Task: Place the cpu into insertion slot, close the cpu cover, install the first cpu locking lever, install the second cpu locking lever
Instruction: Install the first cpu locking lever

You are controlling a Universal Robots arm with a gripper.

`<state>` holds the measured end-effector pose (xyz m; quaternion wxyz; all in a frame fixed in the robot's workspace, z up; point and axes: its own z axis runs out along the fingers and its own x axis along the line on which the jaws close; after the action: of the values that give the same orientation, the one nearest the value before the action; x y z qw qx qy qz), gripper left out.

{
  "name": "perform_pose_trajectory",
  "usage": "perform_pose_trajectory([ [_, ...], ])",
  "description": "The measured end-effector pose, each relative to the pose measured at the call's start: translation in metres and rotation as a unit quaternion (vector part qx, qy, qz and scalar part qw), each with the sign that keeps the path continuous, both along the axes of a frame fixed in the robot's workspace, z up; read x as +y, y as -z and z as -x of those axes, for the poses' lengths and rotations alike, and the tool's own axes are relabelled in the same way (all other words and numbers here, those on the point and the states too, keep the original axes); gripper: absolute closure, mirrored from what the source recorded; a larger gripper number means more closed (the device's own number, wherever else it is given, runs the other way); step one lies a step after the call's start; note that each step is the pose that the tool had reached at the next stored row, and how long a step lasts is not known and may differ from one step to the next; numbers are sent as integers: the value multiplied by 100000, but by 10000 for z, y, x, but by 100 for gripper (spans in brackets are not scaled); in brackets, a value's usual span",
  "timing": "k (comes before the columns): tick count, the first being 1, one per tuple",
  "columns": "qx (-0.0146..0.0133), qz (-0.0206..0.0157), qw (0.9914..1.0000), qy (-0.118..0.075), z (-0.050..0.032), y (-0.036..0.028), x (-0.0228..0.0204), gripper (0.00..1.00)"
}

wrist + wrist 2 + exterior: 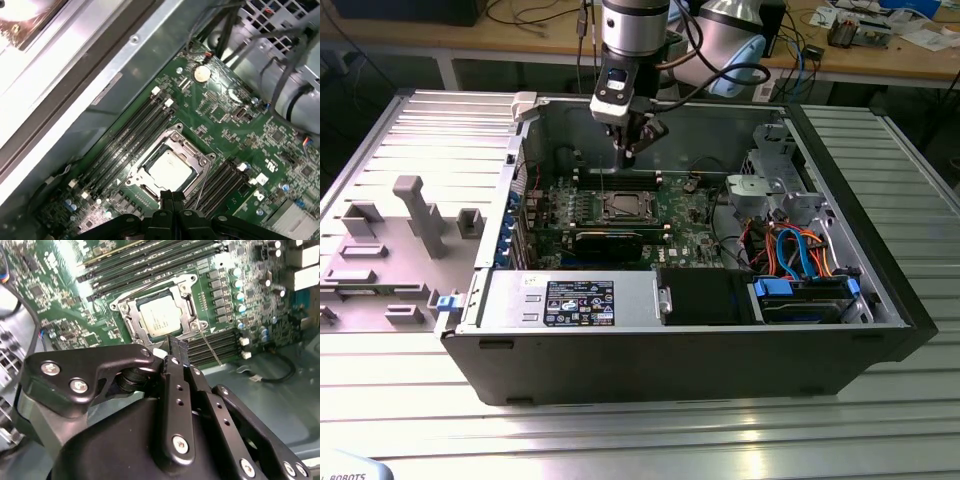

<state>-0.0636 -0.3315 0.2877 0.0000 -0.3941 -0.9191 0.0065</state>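
Cpu (161,317) is sitting in the insertion slot (129,325) under the cpu cover (189,302), and the gripper (176,344), pressed together and empty, is hovering by a loose locking lever (211,348), likely risking a slip off that thin wire onto the motherboard (60,315).

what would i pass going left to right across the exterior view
grey upright post → blue clip → cpu → metal drive cage → case's right wall
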Motion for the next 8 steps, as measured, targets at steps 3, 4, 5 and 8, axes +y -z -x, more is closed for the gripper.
perform_pose_trajectory([
  [3, -2, -2, 99943, -3378, 0, 2, 0, 89],
  [4, 0, -2, 99914, -4141, 0, 3, 0, 89],
  [5, 0, -2, 99873, -5039, 0, 3, 0, 89],
  [8, 0, -4, 99652, -8331, 0, 6, 0, 89],
])
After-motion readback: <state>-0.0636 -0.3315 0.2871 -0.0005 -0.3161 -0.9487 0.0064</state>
